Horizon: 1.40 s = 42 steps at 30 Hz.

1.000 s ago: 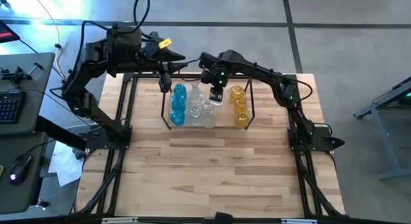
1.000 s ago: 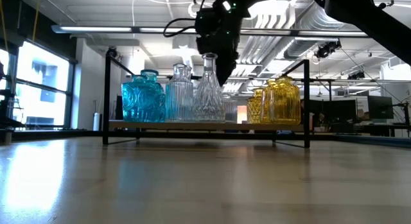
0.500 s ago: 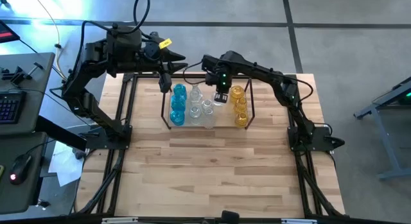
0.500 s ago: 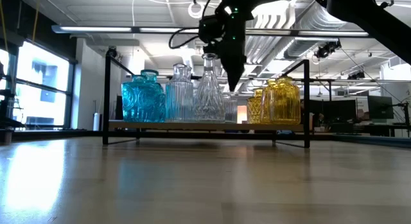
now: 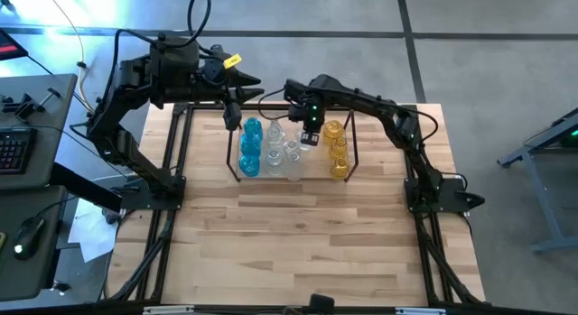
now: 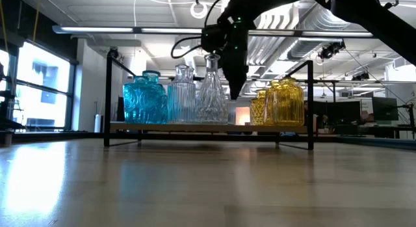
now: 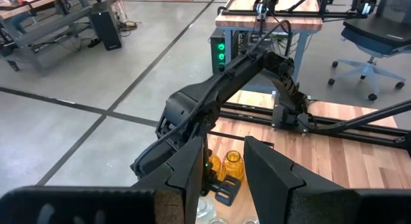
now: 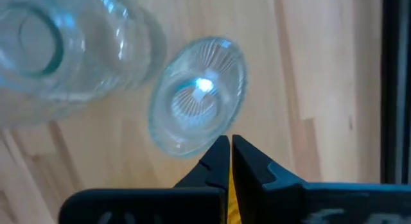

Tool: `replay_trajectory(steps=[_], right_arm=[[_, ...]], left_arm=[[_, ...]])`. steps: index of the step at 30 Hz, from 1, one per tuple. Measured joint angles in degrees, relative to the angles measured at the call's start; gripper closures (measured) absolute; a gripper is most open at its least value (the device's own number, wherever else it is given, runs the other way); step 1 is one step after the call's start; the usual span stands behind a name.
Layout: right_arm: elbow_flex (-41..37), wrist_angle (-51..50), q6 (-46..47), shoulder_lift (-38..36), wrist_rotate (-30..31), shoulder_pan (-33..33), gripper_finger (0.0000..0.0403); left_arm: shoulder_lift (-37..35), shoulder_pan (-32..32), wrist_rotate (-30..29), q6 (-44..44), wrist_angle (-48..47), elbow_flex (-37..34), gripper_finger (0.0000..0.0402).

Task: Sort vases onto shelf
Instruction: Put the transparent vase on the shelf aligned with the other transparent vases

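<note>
Two matte black jointed arms on black rod-frame bases, left arm (image 5: 135, 98) bulky with looping black cables and a small yellow tag (image 5: 233, 60), right arm (image 5: 379, 112) slimmer with green indicator lights, wedge-shaped dark fingers (image 8: 221, 161) on the right gripper (image 8: 230, 147)

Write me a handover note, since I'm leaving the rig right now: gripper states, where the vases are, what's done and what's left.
Right gripper: shut, empty, above the low black-rod shelf with the wooden floor, beside a clear ribbed glass vase.
Left gripper: parted, holds nothing, parked high behind the shelf's left end.
Vases: all visible ones stand on the shelf by colour, blue glass vases left, clear glass vases middle, amber-yellow glass vases right.
Done: sorting looks finished; no vase shows on the table off the shelf.
Left: probably only pulling the right arm back clear.
</note>
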Motion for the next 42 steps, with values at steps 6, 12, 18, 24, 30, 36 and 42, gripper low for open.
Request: replay_trajectory(steps=[6,12,18,24,30,36,42], right_arm=[[0.0,1.52,0.56,0.0,-0.02,-0.31,0.0403],[0.0,3.17,0.62,0.0,-1.59,-0.39,0.0403],[0.0,5.23,1.04,0.0,-2.73,-0.39,0.0403],[0.0,7.48,1.25,0.0,-5.69,-0.41,0.0403],[0.0,8.15,2.83,0.0,-1.17,-0.36,0.0403],[0.0,-0.68,4.25,0.0,4.04,-2.18,0.0403],[0.0,-7.49,4.49,-0.13,-1.96,-2.49,0.0403]], left_arm=[[0.0,0.0,-0.02,0.02,0.0,0.0,0.03],[0.0,0.0,0.0,0.02,0.0,0.0,0.03],[0.0,0.0,0.0,0.02,0.0,0.0,0.03],[0.0,0.0,0.0,0.02,0.0,0.0,0.03],[0.0,0.0,0.0,0.02,0.0,0.0,0.03],[0.0,0.0,0.0,0.01,0.0,0.0,0.03],[0.0,0.0,0.0,0.38,0.02,0.0,0.03]])
